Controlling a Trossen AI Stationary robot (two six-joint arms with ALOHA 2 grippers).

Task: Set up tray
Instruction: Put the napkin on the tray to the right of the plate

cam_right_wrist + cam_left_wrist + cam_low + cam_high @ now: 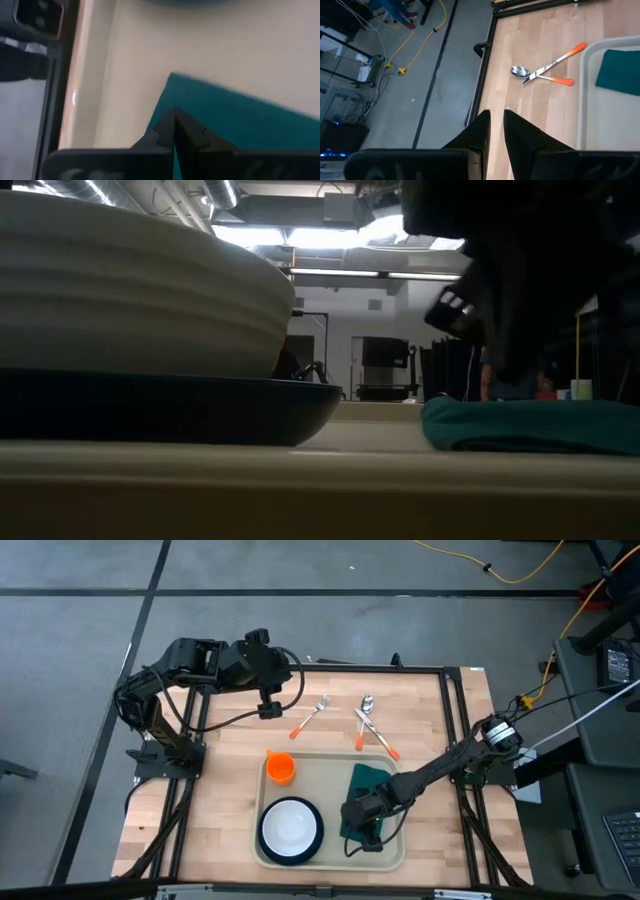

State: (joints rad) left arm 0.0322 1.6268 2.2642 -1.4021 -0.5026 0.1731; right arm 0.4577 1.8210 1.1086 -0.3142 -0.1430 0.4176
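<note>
- Table (225,775): a pale wooden top in a dark frame; both arms reach in over it, the left from the left edge, the right from the right edge.
- Tray (325,768): sits at the near middle of the table, its long side across. Three things already lie in it, so the setting appears partly done.
- Plate (291,829) with a white bowl (290,823) on it: near left part of the tray; in the low view the bowl (130,290) rests squarely on the dark plate (170,408).
- Napkin (370,780): dark green, folded, on the right part of the tray, near the plate but apart from it.
- Cup (281,768): orange, at the tray's far left corner.
- Cutlery with orange handles, all on bare wood beyond the tray: a fork (311,716) to the left, then a spoon (364,720) crossed with a third piece (376,734). Judged from their position, these are what remains to be brought in.
- Right gripper (364,830): arm stretched low and diagonal across the tray, the tip a little above the napkin; its wrist view shows the fingers (159,129) clenched together over the cloth.
- Left gripper (269,708): waits raised over the table's far left, near the fork; a narrow gap shows between its fingers (480,131), nothing in them.
</note>
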